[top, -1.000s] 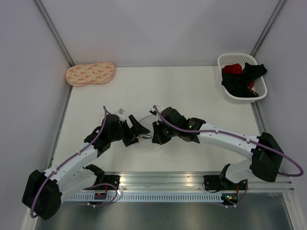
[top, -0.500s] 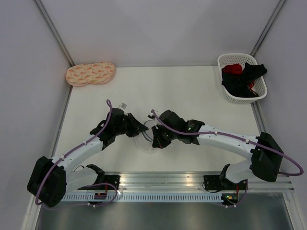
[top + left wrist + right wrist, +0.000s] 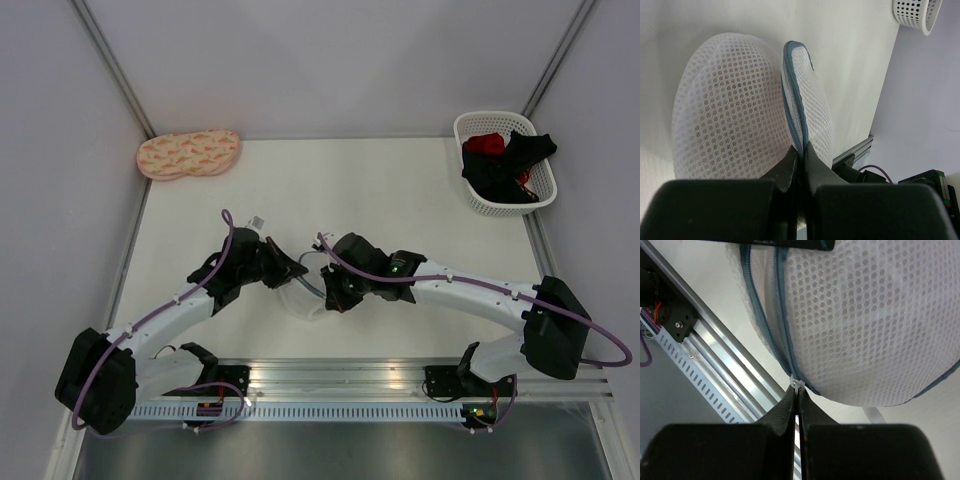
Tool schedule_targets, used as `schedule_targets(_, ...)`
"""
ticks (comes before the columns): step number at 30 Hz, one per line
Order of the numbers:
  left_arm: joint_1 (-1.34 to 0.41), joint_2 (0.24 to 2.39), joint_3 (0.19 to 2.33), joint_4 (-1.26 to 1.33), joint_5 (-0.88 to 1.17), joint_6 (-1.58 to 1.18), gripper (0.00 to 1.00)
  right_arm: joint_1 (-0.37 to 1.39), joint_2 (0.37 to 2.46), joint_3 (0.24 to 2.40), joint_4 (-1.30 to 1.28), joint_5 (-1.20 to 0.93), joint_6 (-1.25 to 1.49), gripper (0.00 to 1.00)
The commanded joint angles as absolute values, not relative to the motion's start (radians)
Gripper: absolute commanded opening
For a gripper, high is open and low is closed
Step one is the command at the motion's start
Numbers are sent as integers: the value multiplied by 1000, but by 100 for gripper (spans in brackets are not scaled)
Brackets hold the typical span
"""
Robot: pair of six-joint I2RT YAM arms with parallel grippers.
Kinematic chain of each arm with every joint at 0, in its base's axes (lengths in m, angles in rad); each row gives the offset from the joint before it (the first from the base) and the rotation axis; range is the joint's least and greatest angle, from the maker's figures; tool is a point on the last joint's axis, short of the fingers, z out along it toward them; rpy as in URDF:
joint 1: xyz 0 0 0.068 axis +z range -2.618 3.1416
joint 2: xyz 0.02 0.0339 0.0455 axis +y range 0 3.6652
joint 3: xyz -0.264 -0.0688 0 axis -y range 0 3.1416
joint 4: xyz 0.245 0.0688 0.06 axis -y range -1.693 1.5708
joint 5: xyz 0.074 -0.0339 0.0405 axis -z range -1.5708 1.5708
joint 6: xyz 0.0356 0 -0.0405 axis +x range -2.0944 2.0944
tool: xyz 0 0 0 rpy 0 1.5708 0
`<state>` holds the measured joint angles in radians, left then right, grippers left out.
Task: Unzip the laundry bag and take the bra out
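The laundry bag (image 3: 308, 290) is a round white mesh pouch with a grey-blue zipper rim, lying between both arms near the table's front. In the left wrist view the laundry bag (image 3: 730, 120) stands on edge, and my left gripper (image 3: 801, 152) is shut on its zipper rim (image 3: 792, 95). My right gripper (image 3: 797, 391) is shut on the small white zipper pull (image 3: 797, 383) at the bag's lower edge, the laundry bag (image 3: 865, 320) filling that view. In the top view the left gripper (image 3: 292, 271) and right gripper (image 3: 330, 292) flank the bag. The bra is hidden.
A peach two-lobed pad with orange prints (image 3: 188, 154) lies at the back left. A white lattice basket (image 3: 470, 130) with black and red garments stands at the back right. The metal rail (image 3: 340, 375) runs along the front edge.
My left gripper moved a little toward the back at the bag and closed on its zipper rim. The right gripper stayed shut on the zipper pull, moving a little toward the front.
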<state>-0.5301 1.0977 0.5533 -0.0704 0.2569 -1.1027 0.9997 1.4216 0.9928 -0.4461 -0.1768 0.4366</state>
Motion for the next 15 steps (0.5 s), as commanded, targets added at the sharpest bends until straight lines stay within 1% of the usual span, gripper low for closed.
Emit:
schedule_targets(1, -528, 1065, 552, -58, 189, -1106, 2, 1002, 1408, 982, -540, -115, 425, 0)
schedule_targets(6, -528, 1028, 543, -72, 158, -1120, 2, 1002, 1411, 997, -620, -31, 431, 0)
schedule_targets(7, -528, 1022, 540, -69, 153, -1121, 4, 1002, 1410, 1003, -629, -22, 430, 0)
schedule_targets(8, -528, 1014, 535, -66, 153, -1124, 9, 1003, 1410, 1008, -640, -9, 430, 1)
schedule_targets(9, -528, 997, 528, -61, 153, -1124, 29, 1002, 1410, 1012, -649, -6, 428, 0)
schedule_targets(11, -529, 977, 519, -52, 147, -1130, 53, 1002, 1416, 1026, -669, 58, 430, 0)
schedule_targets(12, -528, 950, 506, -52, 146, -1134, 75, 1003, 1417, 1031, -675, 77, 431, 0)
schedule_targets(13, -528, 937, 500, -54, 135, -1137, 83, 1002, 1422, 1040, -680, 128, 431, 0)
schedule_targets(14, -529, 919, 496, -60, 130, -1141, 96, 1002, 1433, 1043, -696, 146, 433, 0)
schedule_targets(15, -528, 904, 483, -64, 121, -1144, 99, 1002, 1437, 1048, -704, 169, 430, 0)
